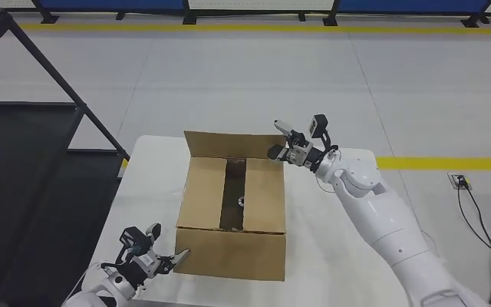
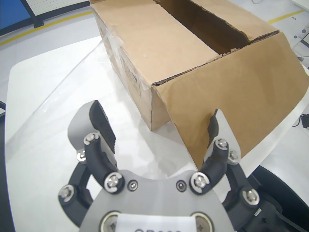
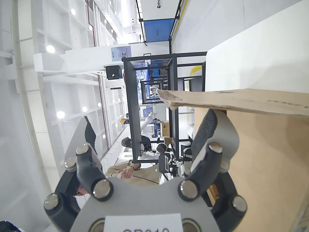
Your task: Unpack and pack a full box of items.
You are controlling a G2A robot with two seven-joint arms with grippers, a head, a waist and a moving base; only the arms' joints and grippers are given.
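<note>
The box (image 1: 234,207) sits in the middle of the table (image 1: 153,176). Its two top flaps lie flat, with a dark gap between them. The left gripper (image 1: 169,244) is at the box's near corner. It is open wide, with one finger (image 2: 223,129) at the edge of the hanging flap (image 2: 241,92). The right gripper (image 1: 278,140) is at the box's far corner, open wide too, beside the standing flap (image 1: 230,143). There is bare table on both sides of the box.
</note>
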